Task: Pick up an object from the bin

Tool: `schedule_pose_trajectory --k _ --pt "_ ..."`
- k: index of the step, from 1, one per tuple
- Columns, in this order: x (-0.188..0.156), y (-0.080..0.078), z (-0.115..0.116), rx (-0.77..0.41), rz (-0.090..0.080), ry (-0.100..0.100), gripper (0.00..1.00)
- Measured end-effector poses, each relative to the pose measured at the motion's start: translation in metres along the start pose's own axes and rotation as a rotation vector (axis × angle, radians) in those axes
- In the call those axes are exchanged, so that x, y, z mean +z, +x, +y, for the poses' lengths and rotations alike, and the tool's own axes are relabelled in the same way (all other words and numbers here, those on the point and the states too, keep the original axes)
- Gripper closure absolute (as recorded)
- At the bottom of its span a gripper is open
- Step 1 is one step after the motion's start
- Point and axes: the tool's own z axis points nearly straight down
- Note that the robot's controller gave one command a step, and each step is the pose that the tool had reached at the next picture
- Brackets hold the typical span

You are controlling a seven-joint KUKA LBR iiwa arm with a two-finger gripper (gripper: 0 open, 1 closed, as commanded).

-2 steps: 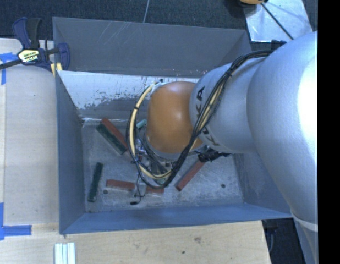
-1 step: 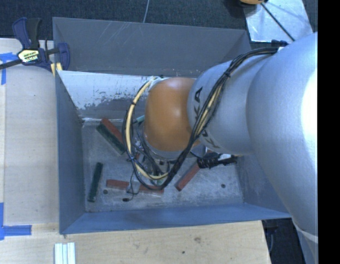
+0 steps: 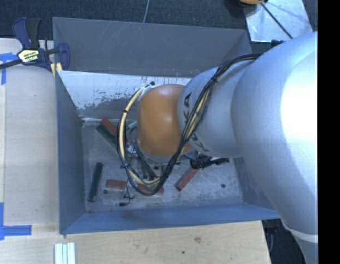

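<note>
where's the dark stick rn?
In the camera view, the dark stick lies at the left of the bin, near its lower-left corner, just left of a small reddish-brown piece.

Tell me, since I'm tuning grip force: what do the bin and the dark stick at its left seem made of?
Bin: grey sheet metal, matte, its back wall scuffed and scratched. Dark stick: matte, rigid-looking, perhaps plastic or painted wood; unclear which.

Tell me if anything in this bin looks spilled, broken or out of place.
Nothing stands out. The bin holds a few loose pieces lying on its floor: a dark stick by the left wall, a reddish-brown bar and a small reddish-brown block. The back wall and floor are scuffed.
</note>
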Motion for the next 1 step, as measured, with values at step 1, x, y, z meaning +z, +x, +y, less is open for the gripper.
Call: schedule_pose_trajectory --k 1 --pt "0.0254 0.0066 0.0079 0.168 0.003 0.002 1.00"
